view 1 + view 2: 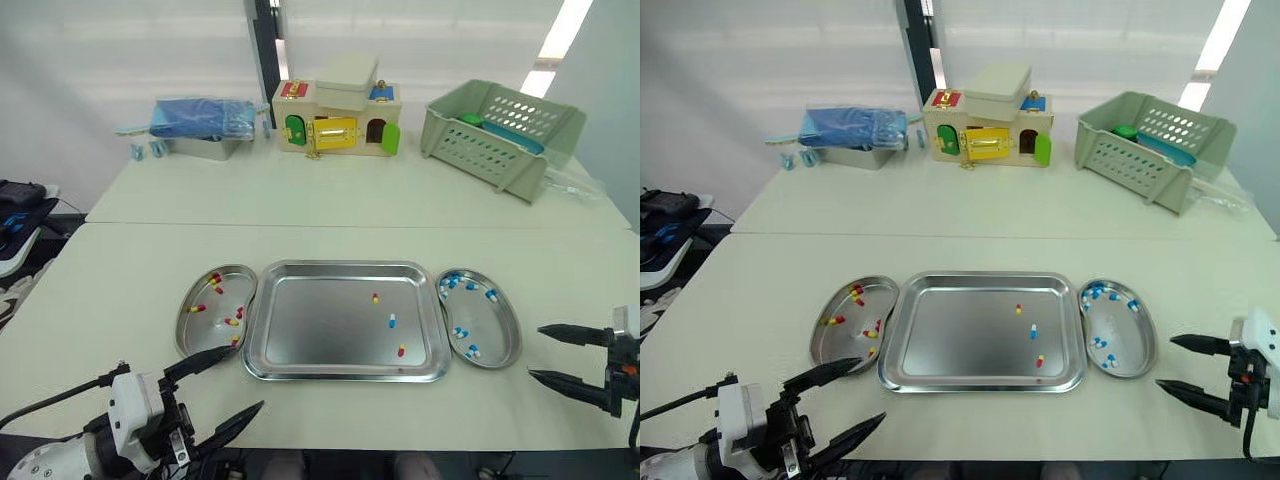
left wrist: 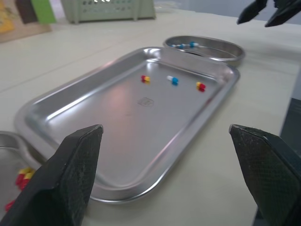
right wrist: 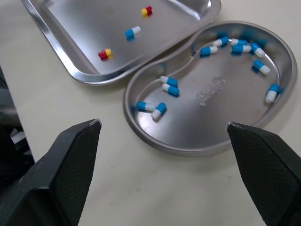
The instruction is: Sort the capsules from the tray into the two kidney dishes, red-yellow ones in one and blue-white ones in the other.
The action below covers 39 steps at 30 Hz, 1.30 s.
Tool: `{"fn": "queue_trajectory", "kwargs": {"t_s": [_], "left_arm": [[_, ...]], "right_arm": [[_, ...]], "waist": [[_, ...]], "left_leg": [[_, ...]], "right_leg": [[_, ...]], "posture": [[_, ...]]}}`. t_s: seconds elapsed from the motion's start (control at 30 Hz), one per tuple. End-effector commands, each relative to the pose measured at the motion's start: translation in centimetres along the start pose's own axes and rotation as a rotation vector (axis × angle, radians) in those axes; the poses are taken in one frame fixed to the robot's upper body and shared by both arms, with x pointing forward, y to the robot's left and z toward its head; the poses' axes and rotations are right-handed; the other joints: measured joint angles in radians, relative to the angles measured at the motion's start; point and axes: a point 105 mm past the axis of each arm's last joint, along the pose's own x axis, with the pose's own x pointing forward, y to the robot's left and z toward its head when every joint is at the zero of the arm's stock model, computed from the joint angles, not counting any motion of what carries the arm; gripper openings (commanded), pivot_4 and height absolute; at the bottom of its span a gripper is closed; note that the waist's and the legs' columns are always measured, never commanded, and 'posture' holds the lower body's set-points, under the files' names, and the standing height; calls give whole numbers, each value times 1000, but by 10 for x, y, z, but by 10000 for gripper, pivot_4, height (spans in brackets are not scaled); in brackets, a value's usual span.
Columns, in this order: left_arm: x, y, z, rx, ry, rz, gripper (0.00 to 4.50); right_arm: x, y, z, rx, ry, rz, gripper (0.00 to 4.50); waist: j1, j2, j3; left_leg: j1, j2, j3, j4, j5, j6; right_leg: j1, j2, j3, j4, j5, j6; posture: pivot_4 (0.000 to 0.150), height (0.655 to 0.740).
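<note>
A steel tray (image 1: 300, 320) lies in the middle of the table and holds two red-yellow capsules (image 1: 376, 297) (image 1: 401, 350) and one blue-white capsule (image 1: 392, 320). The left kidney dish (image 1: 200, 335) contains several red-yellow capsules. The right kidney dish (image 1: 497, 345) contains several blue-white capsules (image 3: 167, 87). My left gripper (image 1: 228, 393) is open near the table's front edge, just in front of the left dish. My right gripper (image 1: 553, 356) is open to the right of the right dish, with nothing between its fingers.
At the back of the table stand a wooden toy house (image 1: 338, 118), a green plastic basket (image 1: 500, 135) and a metal box with blue cloth (image 1: 203, 125). A seam (image 1: 350, 226) runs across the tabletop behind the tray.
</note>
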Motion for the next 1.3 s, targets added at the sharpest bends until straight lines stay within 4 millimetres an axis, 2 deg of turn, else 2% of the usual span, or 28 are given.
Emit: {"fn": "queue_trajectory", "kwargs": {"t_s": [0.03,0.23,0.4,0.5,0.73,0.97,1.13,1.3], "left_arm": [[11,3,11,43,28,-111,44535],[36,30,17,72,129,-238,44535],[56,53,20,74,187,-263,44535],[81,65,27,90,198,-297,44535],[124,75,23,187,253,-421,44535],[191,84,26,281,236,-442,44535],[214,82,17,292,262,-451,44535],[226,83,9,308,296,-456,44535]], "right_arm": [[10,34,12,-61,-81,44,45000],[36,71,3,-103,-170,25,45000],[48,78,4,-116,-227,-31,45000],[56,87,3,-125,-263,-59,45000],[69,100,-10,-71,-247,-76,45000],[72,107,-18,-23,-229,-130,45000],[74,106,-13,4,-245,-186,45000],[75,102,-12,1,-248,-224,45000]], "waist": [[4,1,0],[7,1,-1],[-4,2,-1],[-1,2,-1],[2,1,-1],[3,1,0],[-6,0,0],[-4,0,0]], "left_leg": [[0,0,-1,0,0,0],[0,0,-3,0,0,0],[1,1,-3,-1,0,0],[1,1,-4,-1,0,0],[0,0,-4,0,0,-1],[-1,0,-5,1,1,-1],[-1,0,-5,1,1,-1],[-1,0,-5,1,1,-1]], "right_leg": [[0,0,-1,1,0,0],[1,1,-2,1,0,0],[-1,2,-2,2,0,-1],[0,2,-2,2,0,-1],[-1,3,-2,2,0,-1],[-1,3,-2,2,0,-1],[-2,3,-2,2,0,-1],[-2,3,-2,3,0,-1]], "posture": [[1500,7400],[1500,7400],[1500,7400],[1500,7400],[1500,7400],[1500,7400],[1500,7400],[1500,7400]]}}
